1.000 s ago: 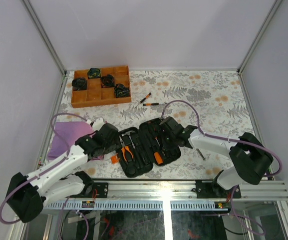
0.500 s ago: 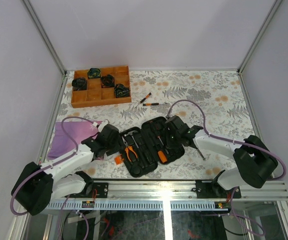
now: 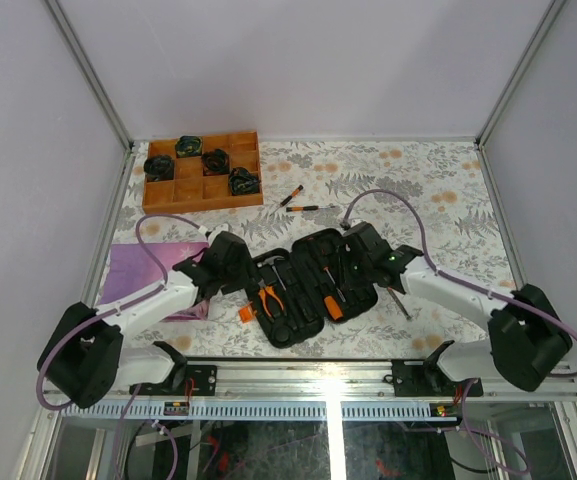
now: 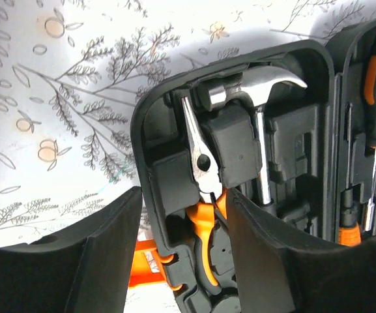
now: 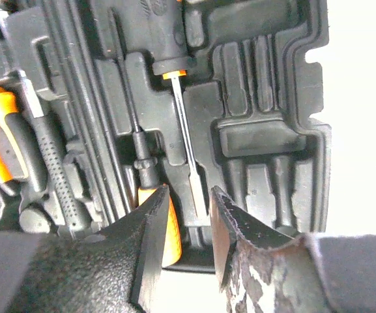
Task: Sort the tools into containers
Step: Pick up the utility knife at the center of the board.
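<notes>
The black tool case (image 3: 290, 338) lies open near the front of the table. In its moulded slots sit a steel hammer (image 4: 259, 85), orange-handled pliers (image 4: 201, 156) and screwdrivers (image 5: 184, 137). My left gripper (image 4: 184, 195) straddles the case's left wall (image 4: 147, 130): one finger is outside by the orange latch (image 4: 145, 267), the other inside against the pliers' handle, half open around that wall. My right gripper (image 5: 189, 195) hovers open over the case's right half (image 5: 266, 137). A screwdriver's blade tip lies between its fingers, untouched. Two loose screwdrivers (image 3: 298, 202) lie behind the case.
A brown wooden compartment tray (image 3: 158, 200) with dark objects stands at the back left. A purple cloth (image 3: 133, 275) lies under the left arm. A thin dark tool (image 3: 404, 302) lies on the patterned tablecloth right of the case.
The case has slid right and turned with both arms. The left arm has reached further in. The right gripper's jaws have opened over the screwdriver in its slot.
</notes>
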Controlling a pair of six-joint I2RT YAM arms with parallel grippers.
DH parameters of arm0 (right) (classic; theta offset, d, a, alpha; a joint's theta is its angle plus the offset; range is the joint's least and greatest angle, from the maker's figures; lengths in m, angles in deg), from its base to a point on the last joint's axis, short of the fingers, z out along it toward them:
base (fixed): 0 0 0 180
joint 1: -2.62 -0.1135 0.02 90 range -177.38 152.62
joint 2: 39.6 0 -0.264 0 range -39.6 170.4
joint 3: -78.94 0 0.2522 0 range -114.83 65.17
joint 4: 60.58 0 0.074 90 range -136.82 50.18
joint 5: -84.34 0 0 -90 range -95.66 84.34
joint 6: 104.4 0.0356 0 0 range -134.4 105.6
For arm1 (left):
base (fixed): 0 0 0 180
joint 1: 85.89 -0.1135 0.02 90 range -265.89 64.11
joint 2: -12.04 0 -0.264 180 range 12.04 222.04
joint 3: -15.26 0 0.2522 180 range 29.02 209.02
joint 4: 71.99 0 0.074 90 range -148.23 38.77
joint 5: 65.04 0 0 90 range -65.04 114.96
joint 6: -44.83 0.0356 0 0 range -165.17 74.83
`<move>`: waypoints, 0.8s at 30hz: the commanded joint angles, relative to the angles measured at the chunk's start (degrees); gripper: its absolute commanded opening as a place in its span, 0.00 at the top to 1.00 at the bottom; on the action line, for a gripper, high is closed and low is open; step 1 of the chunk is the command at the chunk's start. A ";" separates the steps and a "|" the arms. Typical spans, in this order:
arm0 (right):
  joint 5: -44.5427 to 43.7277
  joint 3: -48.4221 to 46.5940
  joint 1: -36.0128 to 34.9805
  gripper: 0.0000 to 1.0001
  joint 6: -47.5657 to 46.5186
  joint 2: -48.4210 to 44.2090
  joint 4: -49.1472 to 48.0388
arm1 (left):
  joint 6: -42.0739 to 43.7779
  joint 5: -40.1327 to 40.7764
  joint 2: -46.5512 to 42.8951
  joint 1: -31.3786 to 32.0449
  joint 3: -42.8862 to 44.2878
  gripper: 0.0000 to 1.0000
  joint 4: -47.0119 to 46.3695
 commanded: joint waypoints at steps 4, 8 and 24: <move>-8.42 -1.61 0.41 0.55 -0.30 -11.54 8.22 | 3.72 -0.53 6.56 -1.27 6.65 0.47 -5.55; -11.59 0.94 0.55 0.51 2.77 -16.77 11.14 | 4.79 -0.72 11.15 -1.57 9.66 0.48 -6.76; -20.42 3.62 6.01 0.44 6.42 -20.51 19.97 | 6.41 8.24 -1.44 -2.16 15.35 0.44 8.54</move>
